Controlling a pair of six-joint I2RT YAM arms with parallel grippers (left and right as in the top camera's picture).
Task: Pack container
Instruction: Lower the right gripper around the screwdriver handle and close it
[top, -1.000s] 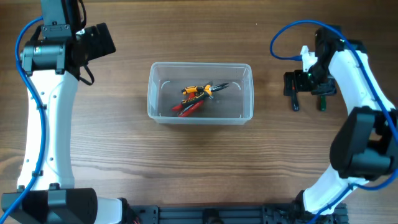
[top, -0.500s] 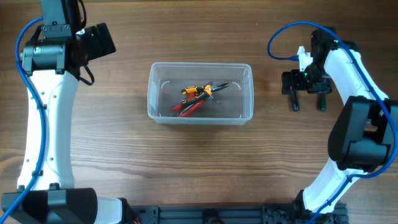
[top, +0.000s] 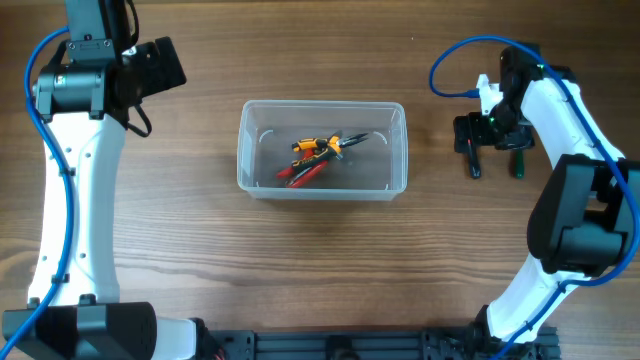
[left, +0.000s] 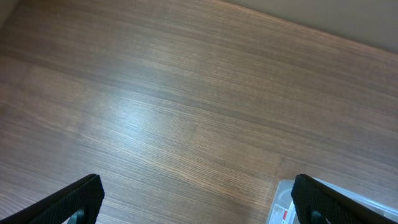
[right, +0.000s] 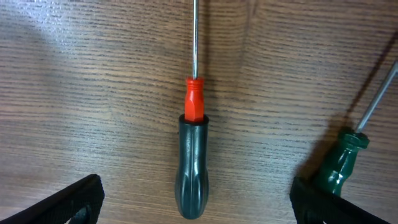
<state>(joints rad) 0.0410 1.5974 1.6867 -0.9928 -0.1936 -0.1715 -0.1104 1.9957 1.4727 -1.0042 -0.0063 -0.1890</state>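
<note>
The container (top: 322, 185), a clear plastic tub, stands mid-table with orange-handled pliers (top: 320, 146) and red-handled pliers (top: 300, 173) inside. My right gripper (top: 480, 140) hangs open right of it, over two screwdrivers. In the right wrist view a dark-handled screwdriver (right: 193, 162) with a red collar lies between the spread fingers (right: 74, 200), untouched by them. A green-handled screwdriver (right: 339, 165) lies by the right finger. My left gripper (top: 160, 65) is open at the far left over bare wood; a container corner (left: 287, 202) shows beside its right finger (left: 329, 199).
The dark handle (top: 475, 167) and green handle (top: 518, 167) lie side by side about a hand's width right of the tub. Blue cables loop off both arms. Brown wooden tabletop (top: 320, 260) surrounds everything.
My right arm has shifted slightly left and toward the far edge over the screwdrivers. The left arm, the tub and the pliers have not moved.
</note>
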